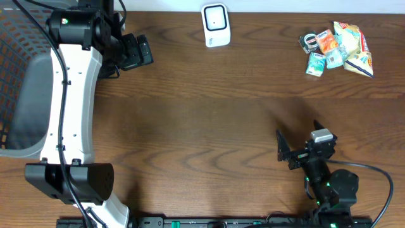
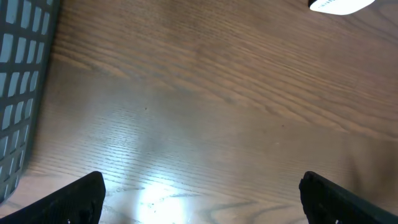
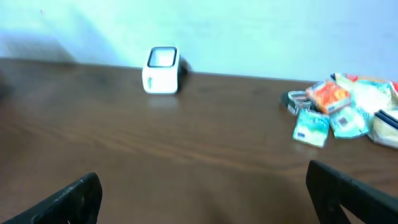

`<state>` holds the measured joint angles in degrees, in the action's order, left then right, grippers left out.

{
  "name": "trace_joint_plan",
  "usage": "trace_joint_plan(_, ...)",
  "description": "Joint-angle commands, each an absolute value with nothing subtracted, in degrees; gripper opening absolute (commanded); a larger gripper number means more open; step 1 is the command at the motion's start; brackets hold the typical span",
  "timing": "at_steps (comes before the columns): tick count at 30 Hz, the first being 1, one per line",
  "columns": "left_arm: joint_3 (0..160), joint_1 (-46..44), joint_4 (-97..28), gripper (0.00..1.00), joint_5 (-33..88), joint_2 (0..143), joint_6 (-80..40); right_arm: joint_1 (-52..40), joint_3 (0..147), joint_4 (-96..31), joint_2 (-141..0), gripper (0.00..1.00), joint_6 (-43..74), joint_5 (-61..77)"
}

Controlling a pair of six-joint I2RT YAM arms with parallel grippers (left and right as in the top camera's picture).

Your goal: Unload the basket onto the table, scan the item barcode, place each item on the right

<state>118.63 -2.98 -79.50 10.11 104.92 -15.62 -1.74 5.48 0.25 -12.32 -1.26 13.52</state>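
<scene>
A white barcode scanner (image 1: 215,25) stands at the table's far edge, also seen in the right wrist view (image 3: 161,70) and cut off at the top of the left wrist view (image 2: 339,5). A pile of small packaged items (image 1: 338,47) lies at the far right, orange, teal and yellow packets (image 3: 339,109) among them. My left gripper (image 1: 149,52) hovers open at the far left, left of the scanner, with only bare wood between its fingers (image 2: 202,193). My right gripper (image 1: 297,130) stands open near the front right, empty (image 3: 202,193), well short of the pile.
A grey mesh basket (image 1: 19,76) sits on the left side of the table, its wall showing beside my left gripper (image 2: 22,81). The brown wooden table (image 1: 209,126) spreads between the two arms.
</scene>
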Motion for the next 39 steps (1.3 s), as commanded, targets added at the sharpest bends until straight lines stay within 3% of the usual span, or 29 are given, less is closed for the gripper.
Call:
trace_joint_plan(1, 118.83, -2.63, -79.66, 0.98, 9.37, 105.23, -15.27, -2.09, 2.85, 2.39, -9.61, 0.99, -0.19, 14.11)
trace_joint_plan(15, 118.83, -2.63, -79.68, 0.98, 9.37, 105.23, -15.27, -2.87, 0.3, 2.81, -0.27, 0.99, -0.14, 9.54)
trace_joint_plan(22, 118.83, -2.63, -79.66, 0.98, 9.37, 105.23, -15.27, -3.03, 0.32, -4.47, -0.27, 0.99, 6.59, 1.56)
trace_joint_plan(39, 118.83, -2.63, -79.66, 0.98, 9.37, 105.23, -15.27, -3.09, 0.32, -4.56, -0.27, 0.99, 1.43, -0.47)
